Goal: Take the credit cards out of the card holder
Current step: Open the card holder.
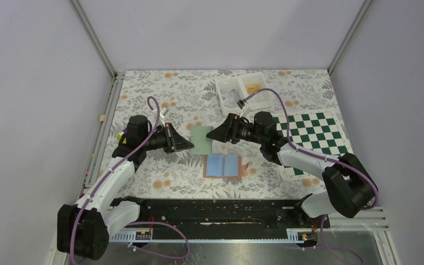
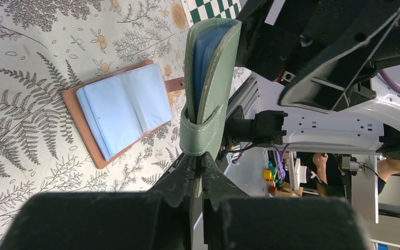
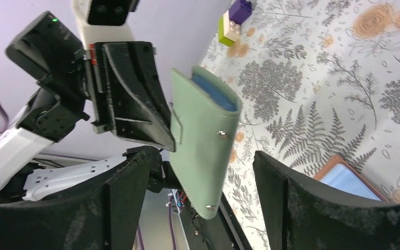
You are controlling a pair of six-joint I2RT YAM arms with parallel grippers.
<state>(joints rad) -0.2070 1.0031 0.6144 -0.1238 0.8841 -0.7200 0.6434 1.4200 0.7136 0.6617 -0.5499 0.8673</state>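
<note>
Card holder (image 1: 222, 165) lies open near a green wallet (image 2: 208, 88) — left fingers (image 2: 179, 182) clamp only the wallet's edge, right fingers (image 3: 302, 203) gape beside it; it may twist loose.

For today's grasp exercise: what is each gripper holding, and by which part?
Left gripper pinches the green holder by one end's edge. Right gripper is open, holding nothing.

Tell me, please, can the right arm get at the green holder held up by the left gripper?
Likely yes: the right gripper is open facing the green holder, with nothing between them.
</note>
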